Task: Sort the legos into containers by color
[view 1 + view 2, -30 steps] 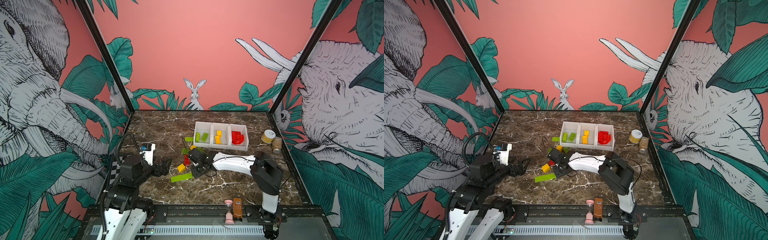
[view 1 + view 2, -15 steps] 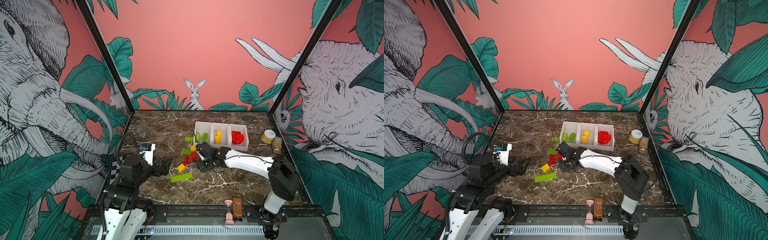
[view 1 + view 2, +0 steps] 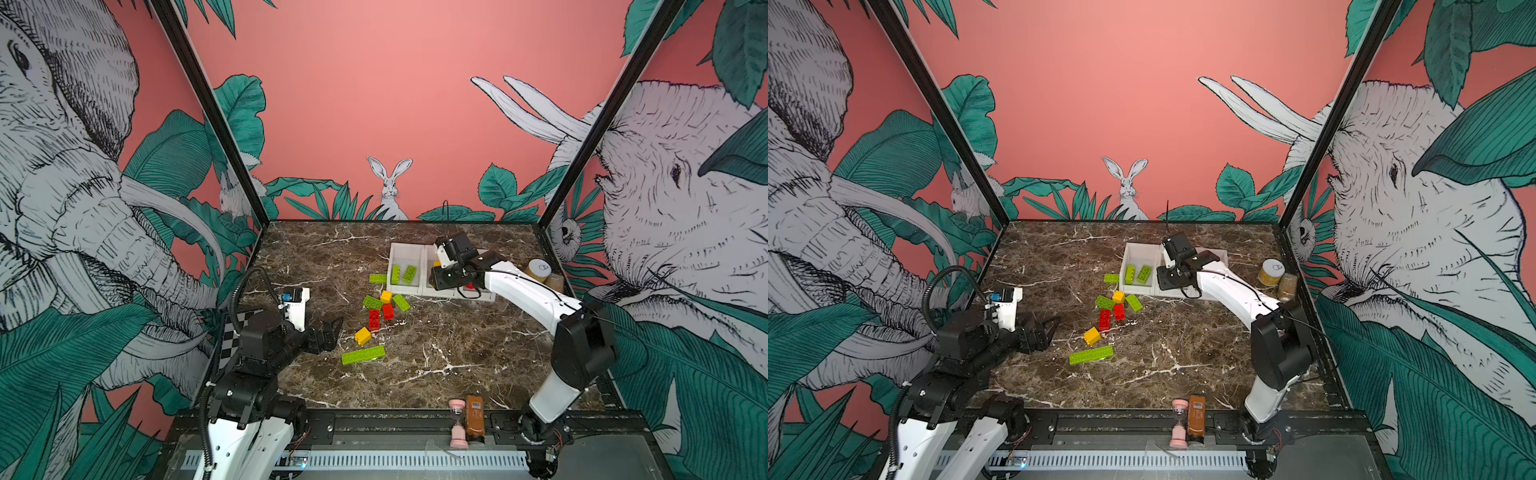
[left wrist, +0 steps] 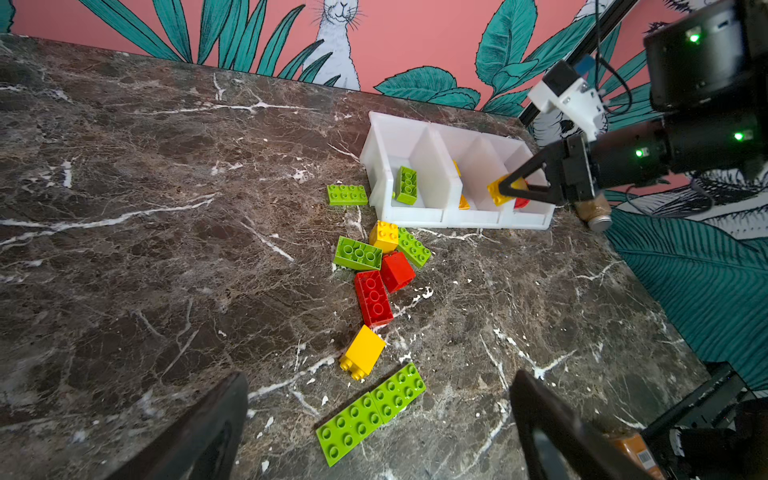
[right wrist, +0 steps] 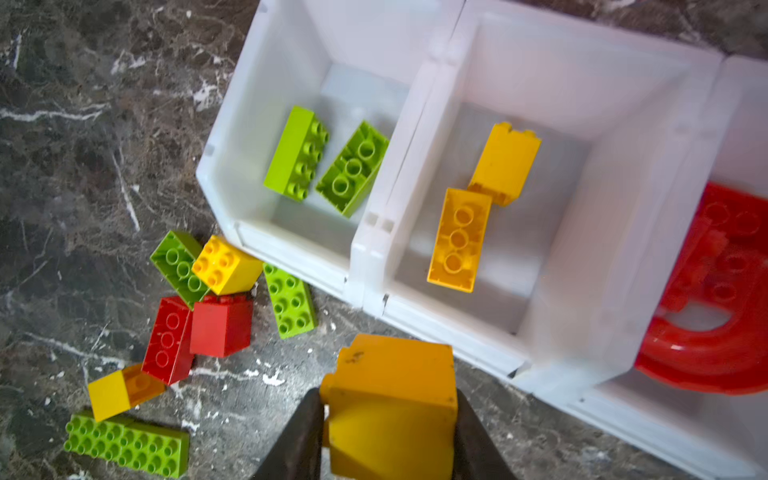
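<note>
Three joined white containers [image 3: 405, 248] stand at the back of the table. The left one holds two green legos [image 5: 324, 166], the middle one two yellow legos [image 5: 478, 208], and the right one a red arch [image 5: 715, 299]. My right gripper [image 5: 388, 399] is shut on a yellow brick [image 5: 390, 386], held in the air by the front wall of the middle container [image 5: 449, 328]. Loose green, yellow and red legos [image 3: 380, 309] lie in front of the containers, with a long green brick [image 3: 363, 354] nearest. My left gripper [image 3: 332, 332] is held open and empty, well above the table to the left of that pile.
A yellowish white-lidded jar [image 3: 538, 270] and a small brown jar [image 3: 555, 282] stand right of the containers. A pink hourglass [image 3: 457, 419] and a brown bottle [image 3: 474, 417] lie at the front edge. One green brick [image 3: 377, 278] lies just left of the containers.
My right gripper has lifted the yellow brick from the pile and carried it back and to the right, to the containers. The left arm has not moved.
</note>
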### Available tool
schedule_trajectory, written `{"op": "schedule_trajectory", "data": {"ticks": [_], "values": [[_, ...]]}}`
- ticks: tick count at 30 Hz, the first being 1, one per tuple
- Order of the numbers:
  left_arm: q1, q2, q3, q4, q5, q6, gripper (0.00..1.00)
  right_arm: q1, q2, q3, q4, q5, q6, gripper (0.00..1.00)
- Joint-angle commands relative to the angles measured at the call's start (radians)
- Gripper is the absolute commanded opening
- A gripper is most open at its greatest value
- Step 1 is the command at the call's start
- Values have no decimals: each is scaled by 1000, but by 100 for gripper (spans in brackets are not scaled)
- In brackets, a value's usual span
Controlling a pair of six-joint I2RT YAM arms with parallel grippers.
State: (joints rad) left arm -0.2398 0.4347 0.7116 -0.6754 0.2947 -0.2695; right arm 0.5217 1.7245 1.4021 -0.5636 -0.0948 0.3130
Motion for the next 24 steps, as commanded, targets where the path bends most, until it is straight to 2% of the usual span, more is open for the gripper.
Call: {"op": "schedule_trajectory", "data": {"ticks": [1, 10, 18, 20, 24], "values": [[-3, -12, -9, 0, -8, -1, 99, -42, 61, 68, -10, 22, -51, 35], [-4, 1, -5, -4, -12, 1, 99, -88, 250, 250, -77, 69, -119, 35], [-4, 3, -4, -6, -16, -2, 99, -96, 308, 271, -86, 99, -121, 37], [-4, 4, -5, -5, -15, -2, 99, -96, 313, 269, -78, 99, -116, 39], [-4, 4, -4, -8, -14, -3, 99, -97, 309, 279, -93, 112, -120, 49]]}}
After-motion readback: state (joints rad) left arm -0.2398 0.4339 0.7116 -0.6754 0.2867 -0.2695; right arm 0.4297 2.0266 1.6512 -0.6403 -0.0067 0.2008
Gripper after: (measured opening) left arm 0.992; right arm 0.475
